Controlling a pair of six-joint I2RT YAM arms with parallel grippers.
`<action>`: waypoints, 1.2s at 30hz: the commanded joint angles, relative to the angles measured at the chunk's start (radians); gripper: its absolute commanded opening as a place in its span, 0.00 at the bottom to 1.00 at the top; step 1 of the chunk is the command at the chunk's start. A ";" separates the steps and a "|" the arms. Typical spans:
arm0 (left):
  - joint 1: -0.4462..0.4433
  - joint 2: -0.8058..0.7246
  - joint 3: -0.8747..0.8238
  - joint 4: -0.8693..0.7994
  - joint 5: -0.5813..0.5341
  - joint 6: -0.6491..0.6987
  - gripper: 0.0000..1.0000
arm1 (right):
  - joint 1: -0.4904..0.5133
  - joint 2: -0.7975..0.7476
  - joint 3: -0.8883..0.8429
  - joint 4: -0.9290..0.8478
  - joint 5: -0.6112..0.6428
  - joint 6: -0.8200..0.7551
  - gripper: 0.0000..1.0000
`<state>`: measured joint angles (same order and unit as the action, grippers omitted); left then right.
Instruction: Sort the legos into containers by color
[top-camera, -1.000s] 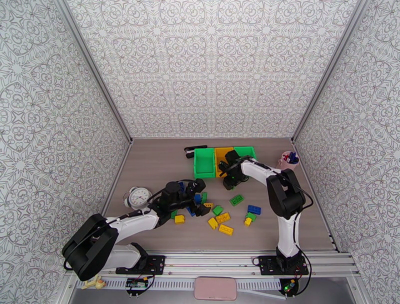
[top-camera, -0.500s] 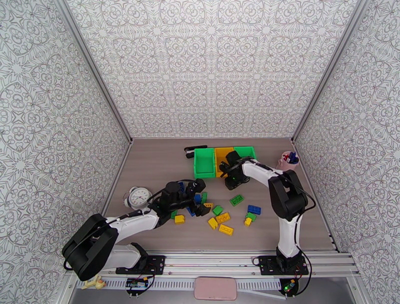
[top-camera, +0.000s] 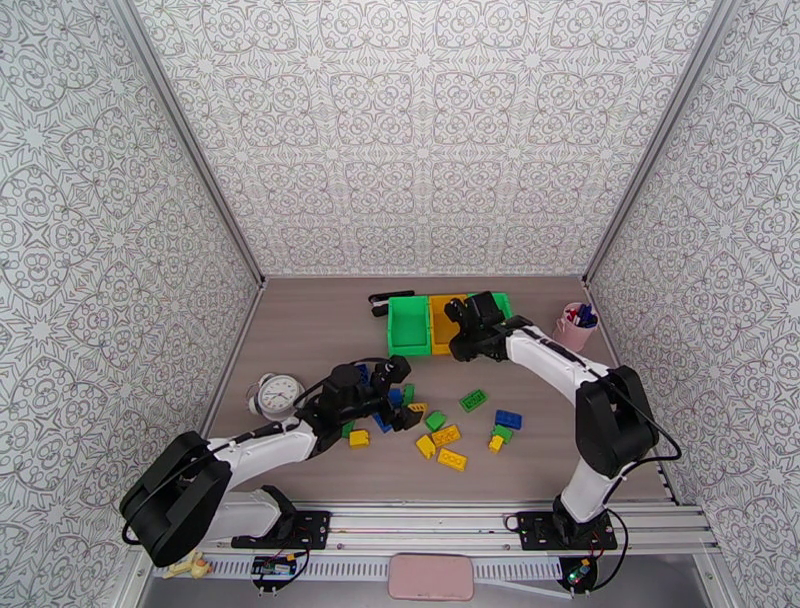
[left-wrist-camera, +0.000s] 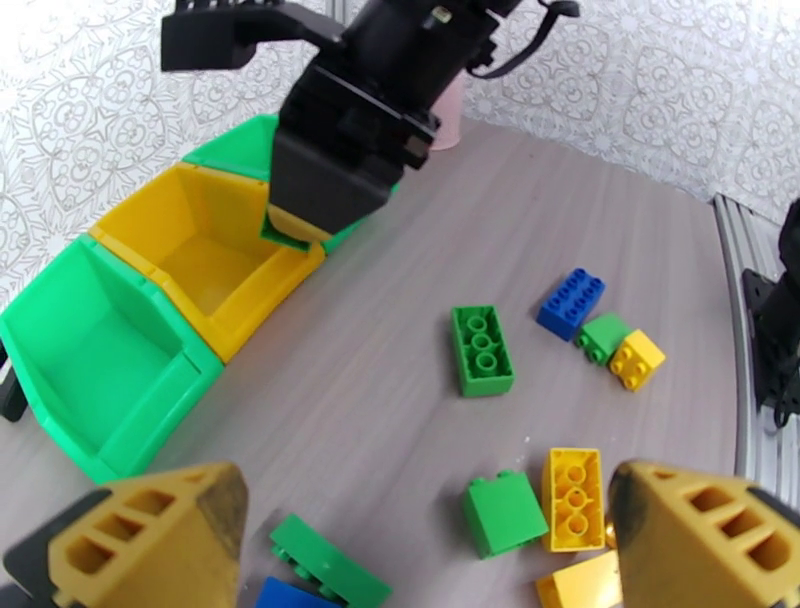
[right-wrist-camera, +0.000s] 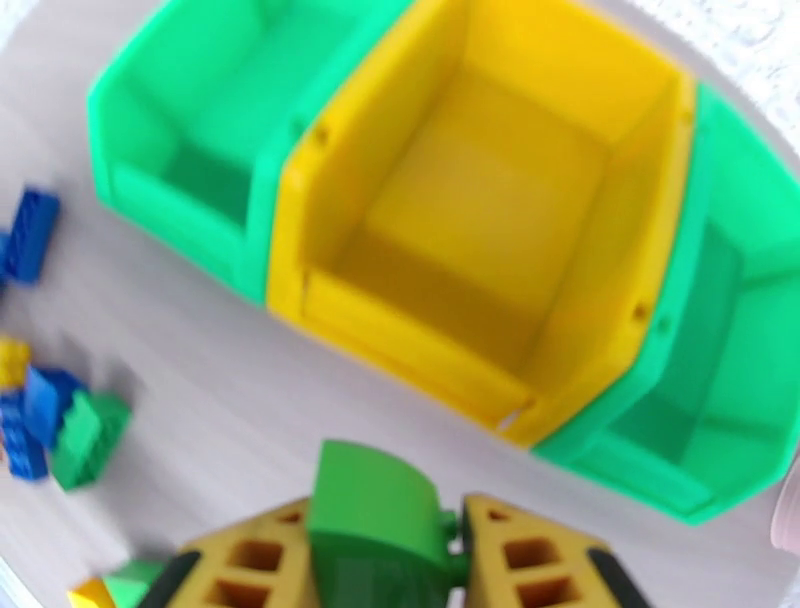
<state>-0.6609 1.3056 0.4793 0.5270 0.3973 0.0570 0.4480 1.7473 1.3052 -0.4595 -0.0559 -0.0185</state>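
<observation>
While the right claw (right-wrist-camera: 385, 560) grips it, the green lego (right-wrist-camera: 368, 500) looks glossy.

The right gripper (top-camera: 458, 343) hides most of the right-hand green plastic bin (top-camera: 504, 300) from above. The small green plastic brick (right-wrist-camera: 375, 520) is blurred, its bottom cut off.

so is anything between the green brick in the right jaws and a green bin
Nothing visible does. The brick hangs at the yellow bin's near rim; one green bin and the other green bin sit open either side of it.
</observation>
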 joint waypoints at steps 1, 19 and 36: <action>-0.016 -0.028 0.022 0.024 -0.109 -0.038 1.00 | 0.001 0.005 0.004 0.163 0.039 0.070 0.30; -0.022 -0.048 -0.025 0.069 -0.293 -0.067 1.00 | -0.011 0.337 0.330 0.200 0.139 0.098 0.29; -0.005 -0.167 0.014 -0.198 -0.732 -0.202 1.00 | -0.012 0.096 0.073 0.359 -0.034 -0.006 0.88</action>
<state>-0.6777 1.1656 0.4675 0.4774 -0.1722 -0.0494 0.4427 1.9263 1.4429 -0.1867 0.0143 0.0231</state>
